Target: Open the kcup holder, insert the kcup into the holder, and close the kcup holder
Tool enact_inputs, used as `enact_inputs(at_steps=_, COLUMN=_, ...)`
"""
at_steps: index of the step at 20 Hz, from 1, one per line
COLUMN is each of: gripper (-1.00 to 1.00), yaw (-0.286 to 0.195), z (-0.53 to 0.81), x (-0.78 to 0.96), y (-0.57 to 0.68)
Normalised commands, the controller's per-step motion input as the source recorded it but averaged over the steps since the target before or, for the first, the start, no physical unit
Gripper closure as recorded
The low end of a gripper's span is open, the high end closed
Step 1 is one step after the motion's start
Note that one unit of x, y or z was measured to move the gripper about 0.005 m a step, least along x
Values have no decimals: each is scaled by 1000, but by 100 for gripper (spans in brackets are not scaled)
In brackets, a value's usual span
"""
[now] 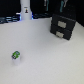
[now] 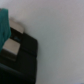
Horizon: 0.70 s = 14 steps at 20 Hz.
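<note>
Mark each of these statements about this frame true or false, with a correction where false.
1. The kcup lies on the white table. True.
2. The kcup holder has its tray pulled out. False: in the exterior view its front looks flush, so closed.
3. The kcup sits inside the holder. False: it lies apart from the holder, toward the exterior view's left.
4. A white bottle-shaped object stands at the back of the table. True.
5. The claw grips the kcup. False: no claw touches the kcup.
</note>
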Motion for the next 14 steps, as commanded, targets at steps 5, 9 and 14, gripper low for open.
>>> enact_inputs(at_steps=5, gripper=-100, yaw=-175, z=-173, x=-334, y=714)
enact_inputs(at_steps=9, gripper=-100, yaw=-184, z=-304, x=-339, y=661)
enact_inputs(at_steps=14, gripper=-100, yaw=-184, z=-393, x=-366, y=558)
